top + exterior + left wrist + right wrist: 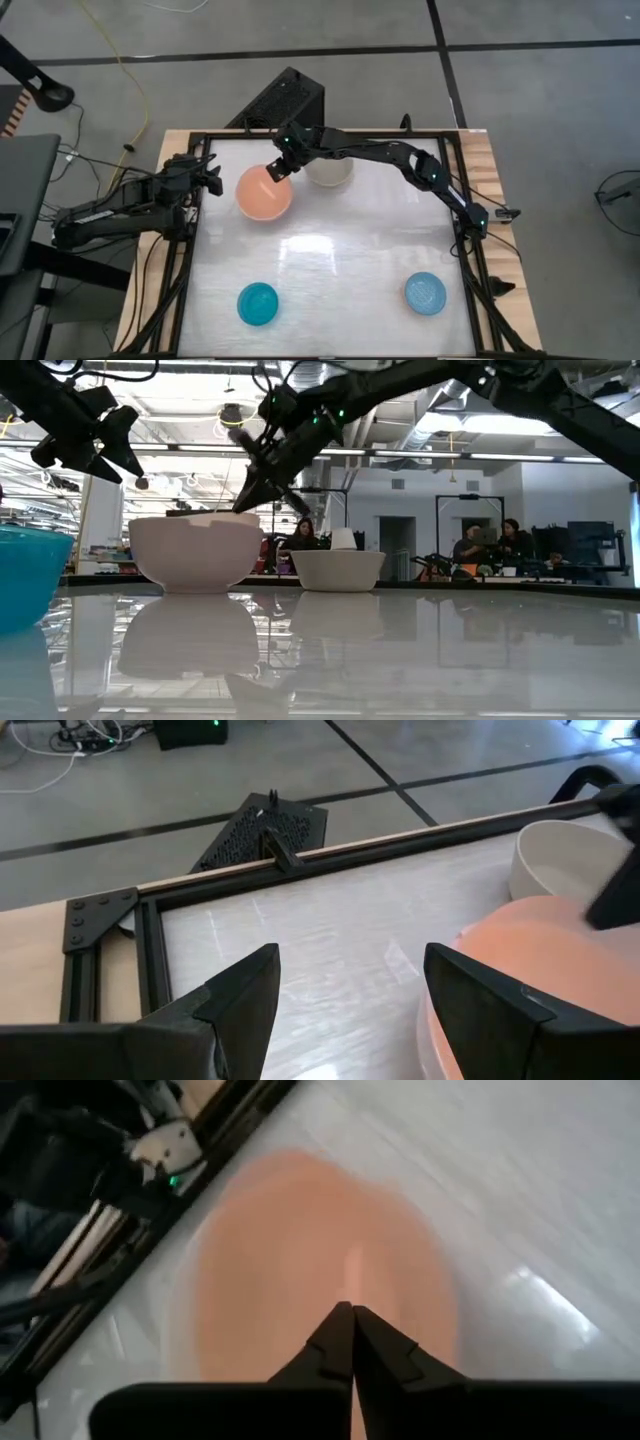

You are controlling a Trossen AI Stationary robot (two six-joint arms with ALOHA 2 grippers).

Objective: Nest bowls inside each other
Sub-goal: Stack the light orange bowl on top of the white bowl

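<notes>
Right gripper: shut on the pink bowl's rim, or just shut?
Shut. The right gripper's fingers meet over the pink bowl; its rim is not between them.

Grey floor (540, 110), yellow cable (128, 80), seated people (487, 546) behind.

1. Salmon pink bowl (263, 193): round, upright, on the surface toward the far left, beneath the right tool (274, 172), whose fingers are closed together
2. Cream-white bowl (330, 170): upright, just beside the pink one, near the far edge, partly under the right arm
3. Teal-blue bowl (258, 303): upright, near the front edge, left of centre
4. Light blue bowl (425, 293): upright, front right, well apart from the teal one
</notes>
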